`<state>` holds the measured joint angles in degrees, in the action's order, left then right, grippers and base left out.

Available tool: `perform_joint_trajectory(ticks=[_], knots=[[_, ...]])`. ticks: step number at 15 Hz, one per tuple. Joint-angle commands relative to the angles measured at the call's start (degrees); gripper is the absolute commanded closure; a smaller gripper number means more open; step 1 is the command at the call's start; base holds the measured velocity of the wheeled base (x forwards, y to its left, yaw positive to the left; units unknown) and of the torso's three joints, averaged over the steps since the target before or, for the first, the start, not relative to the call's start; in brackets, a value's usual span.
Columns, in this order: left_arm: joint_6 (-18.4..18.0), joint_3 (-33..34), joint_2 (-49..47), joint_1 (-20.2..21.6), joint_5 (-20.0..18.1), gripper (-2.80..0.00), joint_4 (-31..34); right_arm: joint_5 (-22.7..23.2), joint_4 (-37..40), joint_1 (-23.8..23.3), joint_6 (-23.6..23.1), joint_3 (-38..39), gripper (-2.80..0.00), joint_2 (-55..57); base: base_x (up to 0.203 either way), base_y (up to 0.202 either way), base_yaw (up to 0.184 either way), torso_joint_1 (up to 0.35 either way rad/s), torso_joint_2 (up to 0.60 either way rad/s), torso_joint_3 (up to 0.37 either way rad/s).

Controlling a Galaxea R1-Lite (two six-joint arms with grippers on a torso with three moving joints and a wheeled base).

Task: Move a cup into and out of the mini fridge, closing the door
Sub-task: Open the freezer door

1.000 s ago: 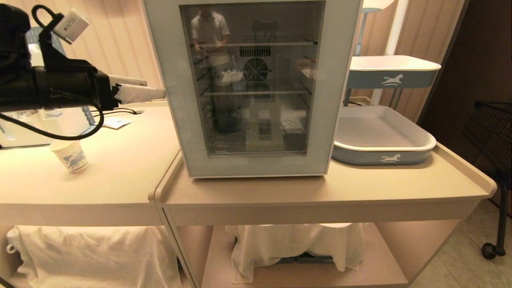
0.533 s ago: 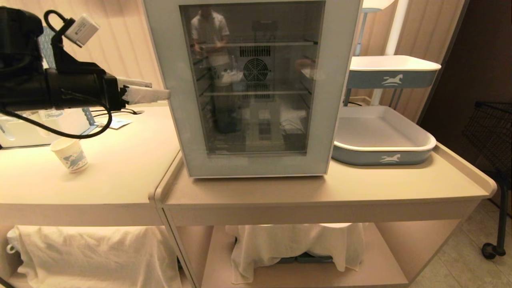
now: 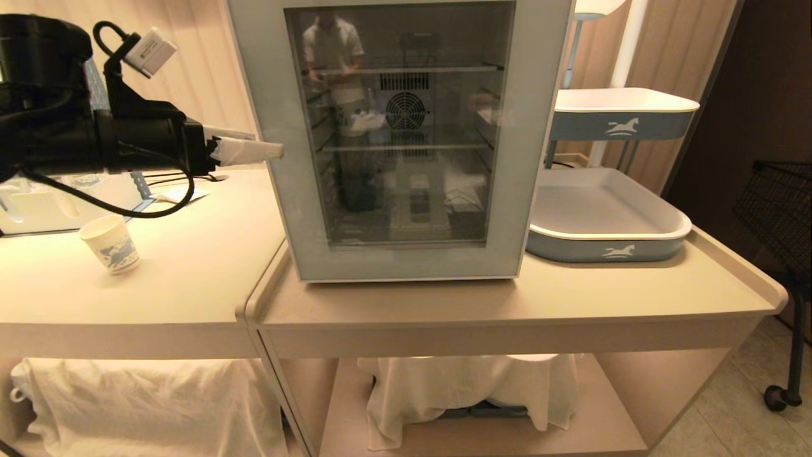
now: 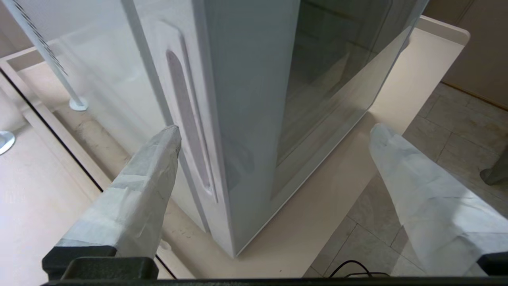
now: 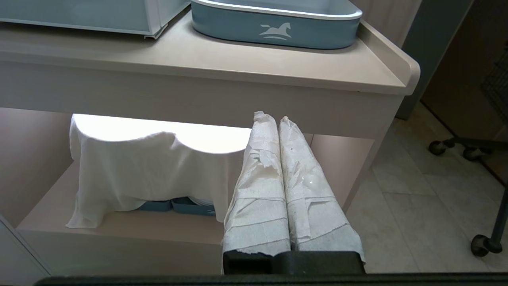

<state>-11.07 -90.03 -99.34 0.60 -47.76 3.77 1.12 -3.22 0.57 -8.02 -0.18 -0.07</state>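
Note:
The mini fridge (image 3: 539, 158) stands on the right-hand table with its door (image 3: 406, 127) shut, dark glass in a pale frame. My left gripper (image 3: 263, 145) is open at the door's left edge, level, about mid-height. In the left wrist view that gripper (image 4: 276, 130) straddles the door's corner: one taped finger (image 4: 154, 171) lies by the long handle groove (image 4: 186, 119) on the side, the other finger (image 4: 412, 186) hangs in front of the glass. The cup (image 3: 111, 244) stands upright on the left table, apart from the arm. My right gripper (image 5: 276, 118) is shut and empty, parked low before the table's lower shelf.
A blue-grey tray (image 3: 660, 244) sits right of the fridge, with a second tray (image 3: 625, 124) on a stand behind it. White cloths (image 3: 469, 387) cover things on the lower shelves. A black wheeled wire cart (image 3: 780, 209) stands at the far right. A person is reflected in the glass.
My left arm has moved right toward the fridge, and its near finger now overlaps the door's left frame. The cup, the fridge and the right arm have stayed put.

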Motion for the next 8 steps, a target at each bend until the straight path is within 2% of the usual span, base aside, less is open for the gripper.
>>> perform_joint_trajectory(ticks=[1,8], knots=[[-0.01,-0.24,-0.41,-0.51,-0.23,-2.80,0.01,0.02,-0.03,0.04,-0.07,0.01,0.00,-0.01,0.000,0.000,0.000,0.000,0.00,0.000],[-0.03,-0.24,-0.22,-1.94,-0.31,-2.80,0.05,0.02,-0.03,0.04,-0.07,0.01,0.00,-0.01,0.000,0.000,0.000,0.000,0.00,0.000]])
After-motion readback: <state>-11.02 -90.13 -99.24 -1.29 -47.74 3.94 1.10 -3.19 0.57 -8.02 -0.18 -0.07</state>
